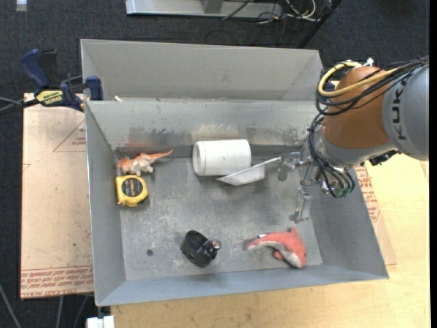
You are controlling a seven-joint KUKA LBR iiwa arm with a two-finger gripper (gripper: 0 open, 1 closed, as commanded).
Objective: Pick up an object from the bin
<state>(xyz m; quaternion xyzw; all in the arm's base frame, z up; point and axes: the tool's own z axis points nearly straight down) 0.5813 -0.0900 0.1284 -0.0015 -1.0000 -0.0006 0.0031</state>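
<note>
Pink toy (283, 246), fish-like with a red tail end, lies flat on the floor of the bin (102, 203) in the near right corner, close to the near wall. It is apart from everything else in the bin.

Gripper (298, 193) hangs low at the right side of the bin, on the far side of the pink toy and near it; contact between the two cannot be judged. How far the gripper is open cannot be told from this angle, nor whether it has hold of anything. The arm's orange cover (355, 121) sits over the right rim.

White cylinder (222, 156) lies on its side mid-bin by the far wall. A white scrap (243, 175) touches its near side and points toward the gripper.

Left side: orange dinosaur (140, 161), with a yellow tape measure (132, 190) just beside it.

Black lump (199, 248) lies near the near wall, left of the pink toy and well apart from it.
</note>
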